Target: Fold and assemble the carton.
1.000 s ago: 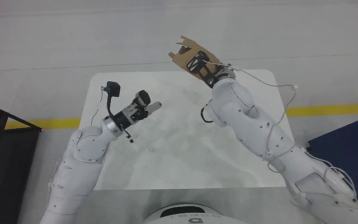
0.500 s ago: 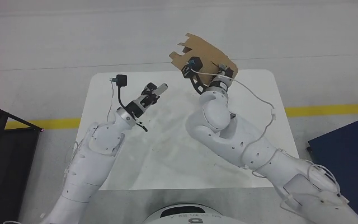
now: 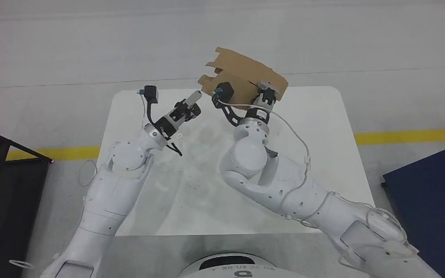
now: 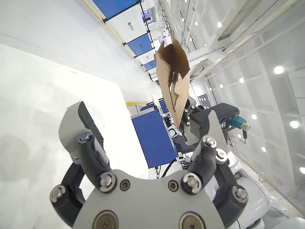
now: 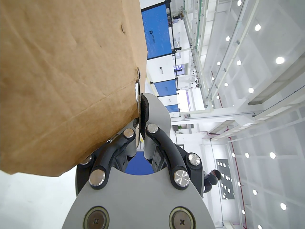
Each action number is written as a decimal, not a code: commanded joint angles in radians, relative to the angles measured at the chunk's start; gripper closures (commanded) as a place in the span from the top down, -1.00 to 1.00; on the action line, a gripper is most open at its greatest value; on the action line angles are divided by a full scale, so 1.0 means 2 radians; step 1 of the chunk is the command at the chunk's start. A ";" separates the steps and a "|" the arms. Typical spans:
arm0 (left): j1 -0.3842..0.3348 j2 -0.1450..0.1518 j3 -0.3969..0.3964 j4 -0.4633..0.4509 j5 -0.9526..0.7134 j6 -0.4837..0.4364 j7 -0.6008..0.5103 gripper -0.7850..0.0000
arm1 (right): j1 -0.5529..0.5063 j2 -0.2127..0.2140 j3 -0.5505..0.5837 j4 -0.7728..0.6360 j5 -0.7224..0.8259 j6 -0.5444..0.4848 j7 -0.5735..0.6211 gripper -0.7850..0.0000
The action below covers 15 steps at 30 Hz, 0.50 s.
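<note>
My right claw [image 5: 140, 107] pinches one edge of the carton [image 3: 243, 66], aloft over the far side of the table [image 3: 313, 174]; left claw [image 4: 145, 114] gapes empty nearby. Risk: this thin edge-grip could let it twist loose.

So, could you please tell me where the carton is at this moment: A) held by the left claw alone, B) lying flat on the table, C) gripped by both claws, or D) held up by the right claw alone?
D: the right claw is shut on an edge of the carton, holding it clear of the table, while the left claw is open and apart from it.
</note>
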<state>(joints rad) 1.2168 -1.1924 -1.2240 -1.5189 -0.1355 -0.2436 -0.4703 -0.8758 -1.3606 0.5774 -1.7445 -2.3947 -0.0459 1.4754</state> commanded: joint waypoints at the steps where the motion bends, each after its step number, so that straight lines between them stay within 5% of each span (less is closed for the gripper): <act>1: -0.003 -0.001 0.001 0.003 0.001 0.000 0.001 1.00 | -0.006 -0.002 0.003 0.002 -0.011 -0.013 -0.010 -1.00; 8: -0.011 -0.002 0.002 0.014 0.000 0.000 -0.002 0.75 | -0.030 -0.008 0.018 0.000 -0.034 -0.050 -0.048 -1.00; 15: -0.029 -0.007 0.018 0.031 0.002 0.007 0.005 0.23 | -0.048 -0.018 0.019 -0.012 -0.052 -0.073 -0.073 -1.00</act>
<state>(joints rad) 1.1626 -1.2059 -1.1910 -1.4609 -0.1316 -0.2283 -0.4610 -0.9704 -1.3944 0.6139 -1.7710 -2.4945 -0.1870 1.3313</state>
